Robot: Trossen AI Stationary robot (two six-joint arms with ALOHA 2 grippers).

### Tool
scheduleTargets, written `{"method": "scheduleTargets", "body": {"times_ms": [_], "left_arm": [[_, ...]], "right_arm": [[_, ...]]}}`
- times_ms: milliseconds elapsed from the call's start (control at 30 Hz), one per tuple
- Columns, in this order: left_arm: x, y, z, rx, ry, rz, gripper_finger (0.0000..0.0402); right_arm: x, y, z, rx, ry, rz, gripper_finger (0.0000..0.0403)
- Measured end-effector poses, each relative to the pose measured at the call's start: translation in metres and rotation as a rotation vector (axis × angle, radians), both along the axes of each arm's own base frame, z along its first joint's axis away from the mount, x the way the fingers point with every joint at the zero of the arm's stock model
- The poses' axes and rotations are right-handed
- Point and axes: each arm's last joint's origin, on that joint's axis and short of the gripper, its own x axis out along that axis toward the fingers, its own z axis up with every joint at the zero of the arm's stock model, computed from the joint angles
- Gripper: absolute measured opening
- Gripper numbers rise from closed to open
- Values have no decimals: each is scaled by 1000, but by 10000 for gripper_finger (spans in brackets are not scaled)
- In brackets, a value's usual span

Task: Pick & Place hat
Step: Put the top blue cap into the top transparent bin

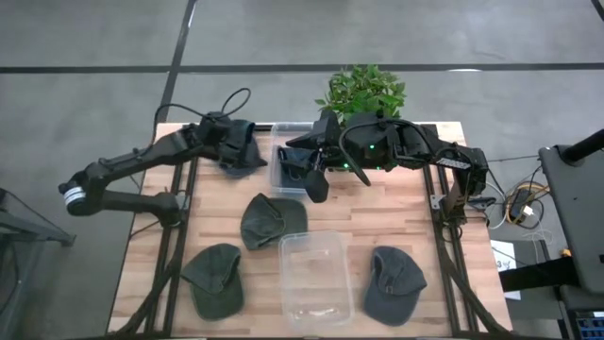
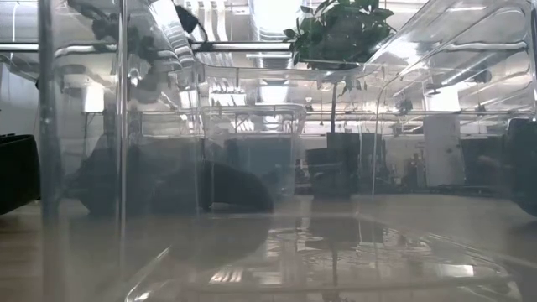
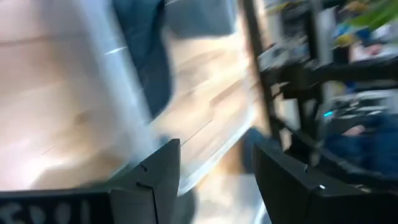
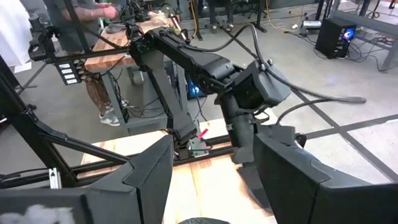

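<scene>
Several caps lie on the wooden table in the high view: a dark one point(image 1: 238, 156) at the far left, another dark one point(image 1: 291, 170) inside the far clear bin point(image 1: 279, 132), and olive and grey ones point(image 1: 272, 220) point(image 1: 215, 277) point(image 1: 393, 281) nearer. My left gripper point(image 1: 229, 134) point(image 3: 217, 180) hovers open over the far-left cap, beside the bin's wall. My right gripper point(image 1: 309, 179) point(image 4: 211, 186) is open above the far bin, pointing toward the left arm point(image 4: 205, 62).
A second clear bin point(image 1: 316, 276) stands near the table's near edge and fills the low view point(image 2: 277, 252). A potted plant point(image 1: 363, 92) sits at the far edge. A person point(image 4: 93, 37) stands beyond the table's left side.
</scene>
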Motion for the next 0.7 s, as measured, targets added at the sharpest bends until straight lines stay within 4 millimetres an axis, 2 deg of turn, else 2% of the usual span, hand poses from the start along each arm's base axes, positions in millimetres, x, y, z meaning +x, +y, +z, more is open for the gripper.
{"method": "scheduleTargets", "body": {"times_ms": [433, 700], "left_arm": [[-45, -9, -16, 61, 425, 195, 190], [-61, -5, -20, 75, 529, 315, 190]], "right_arm": [[0, 0, 0, 0, 0, 0, 215], [-1, 0, -3, -12, 32, 3, 215]]}}
